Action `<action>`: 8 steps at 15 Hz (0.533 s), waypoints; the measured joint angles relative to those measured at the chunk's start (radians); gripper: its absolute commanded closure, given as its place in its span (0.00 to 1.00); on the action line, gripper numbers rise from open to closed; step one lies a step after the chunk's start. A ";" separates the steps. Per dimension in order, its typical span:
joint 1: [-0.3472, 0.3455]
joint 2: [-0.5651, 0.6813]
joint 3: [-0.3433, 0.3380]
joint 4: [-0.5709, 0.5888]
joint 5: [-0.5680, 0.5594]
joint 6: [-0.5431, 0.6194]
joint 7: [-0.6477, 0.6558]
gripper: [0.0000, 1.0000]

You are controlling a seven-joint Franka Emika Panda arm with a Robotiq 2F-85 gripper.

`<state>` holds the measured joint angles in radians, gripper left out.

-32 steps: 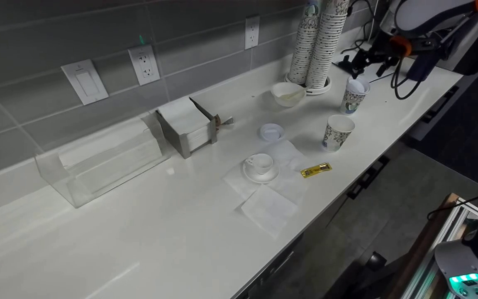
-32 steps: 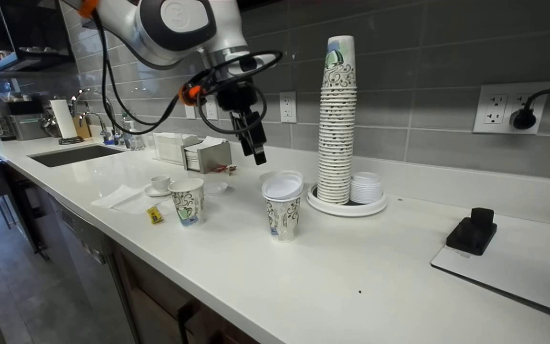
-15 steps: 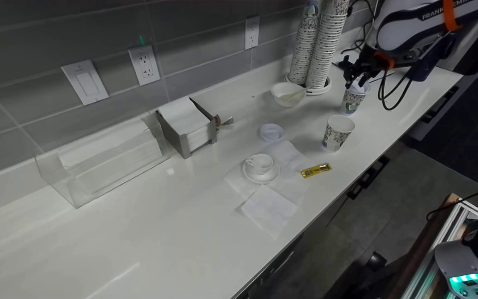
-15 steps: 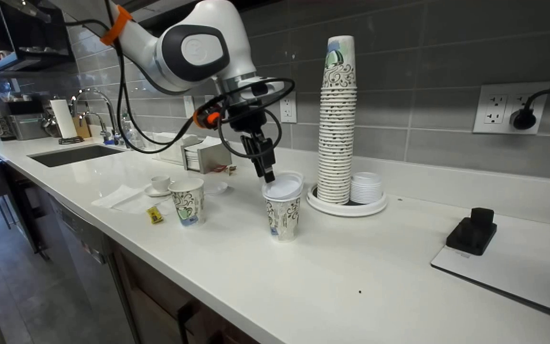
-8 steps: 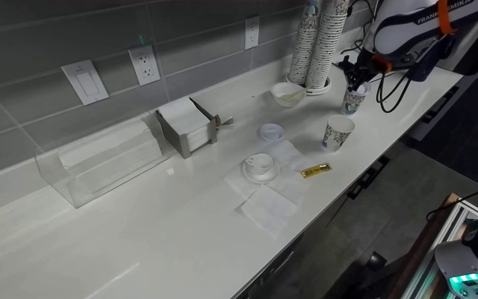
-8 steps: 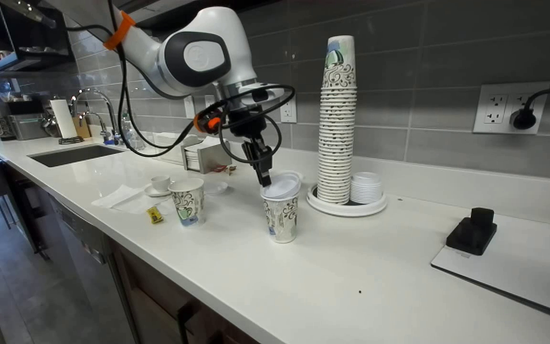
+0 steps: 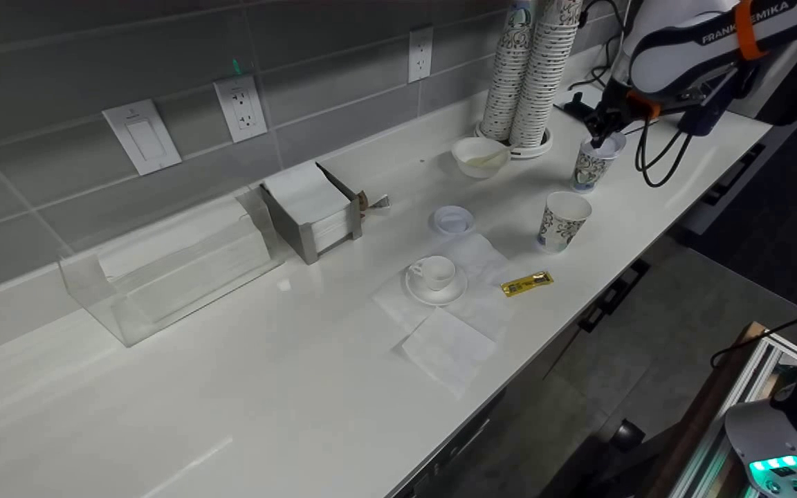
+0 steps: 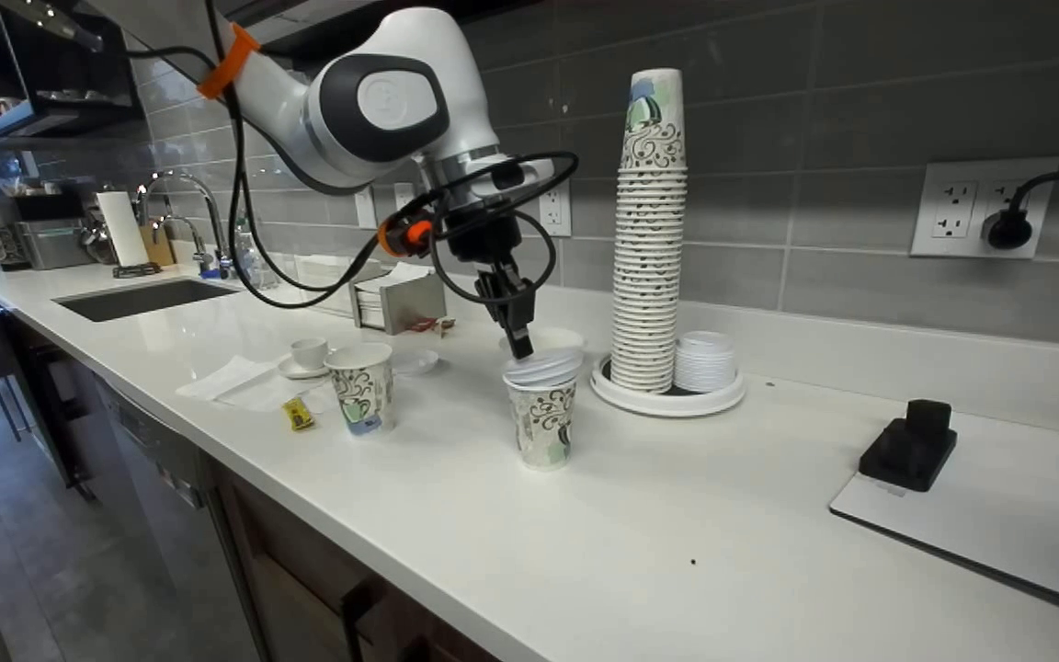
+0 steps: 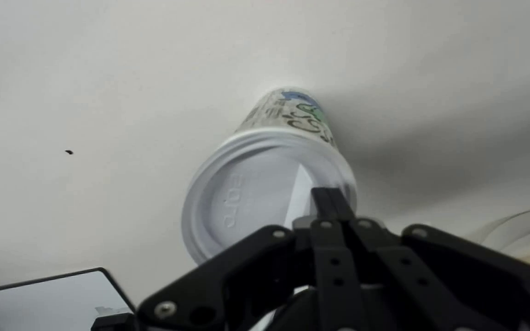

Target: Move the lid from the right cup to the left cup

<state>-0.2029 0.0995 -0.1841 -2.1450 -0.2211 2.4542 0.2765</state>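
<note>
A white plastic lid [image 9: 256, 193] with raised lettering sits tilted on the mouth of the right cup [image 8: 543, 428], a patterned paper cup. In an exterior view the lid [image 8: 544, 370] shows nearly edge-on. My gripper [image 9: 325, 193] is shut at the lid's rim, its two fingertips together over the edge. I cannot tell whether a thin bit of rim is pinched between them. In both exterior views the gripper [image 8: 522, 353] comes down at the side of the lid toward the wall. The left cup [image 8: 362, 391], similarly patterned, stands uncovered nearer the sink.
Tall cup stacks [image 7: 523, 83] and a pile of lids [image 8: 704, 361] share a round tray by the wall. A white bowl [image 7: 480, 158] and another lid [image 7: 452, 220] lie nearby. A small teacup [image 7: 435, 272] and yellow packet [image 7: 526, 283] stand beyond the left cup.
My gripper came down to the right cup and closed. The lid swung from showing its face to nearly edge-on, and the right cup turned and shifted slightly.
</note>
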 measured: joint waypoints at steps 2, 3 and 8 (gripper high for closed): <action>0.000 -0.008 -0.003 0.000 -0.018 0.001 0.003 0.73; 0.001 -0.012 -0.003 0.000 -0.024 0.001 0.004 0.68; 0.028 -0.024 0.000 0.001 -0.039 0.001 0.008 0.34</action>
<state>-0.1754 0.0756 -0.1843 -2.1444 -0.2600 2.4547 0.2843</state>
